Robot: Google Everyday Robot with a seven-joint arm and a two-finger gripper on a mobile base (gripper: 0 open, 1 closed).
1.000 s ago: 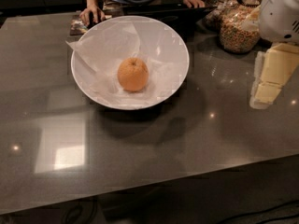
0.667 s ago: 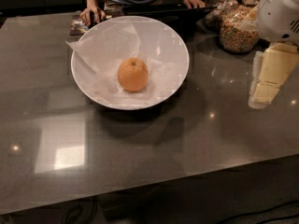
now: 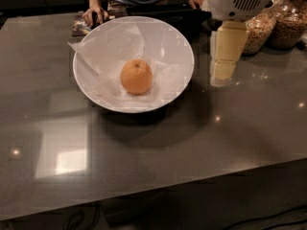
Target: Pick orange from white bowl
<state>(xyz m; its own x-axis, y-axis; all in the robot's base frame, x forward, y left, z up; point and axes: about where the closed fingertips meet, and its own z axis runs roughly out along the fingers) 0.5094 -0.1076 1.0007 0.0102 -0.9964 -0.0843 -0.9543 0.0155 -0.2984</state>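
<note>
I am looking at the round, dimpled, matte orange fruit (image 3: 136, 76), which is sitting near the middle of the wide, shallow, glossy white bowl (image 3: 184, 47), resting on the crinkled translucent white paper (image 3: 110, 49) that is lining it, stem dimple pointing up. The bowl is standing on the dark grey polished tabletop (image 3: 192, 143). The robot's cream-coloured gripper (image 3: 222, 73) is hanging to the right of the bowl, just outside its rim and apart from the fruit; whether it is released or clenched I cannot tell from here. Behind it, glass jars of cereal (image 3: 259, 30) are standing at the table's far edge. The fruit is looking firm and moderately heavy for its size, with a skin that gives some grip, but being round it is likely to roll on that loose, slippery paper if nudged off-centre. I would be taking it from above, closing across its widest middle, squeezing only enough to hold.
</note>
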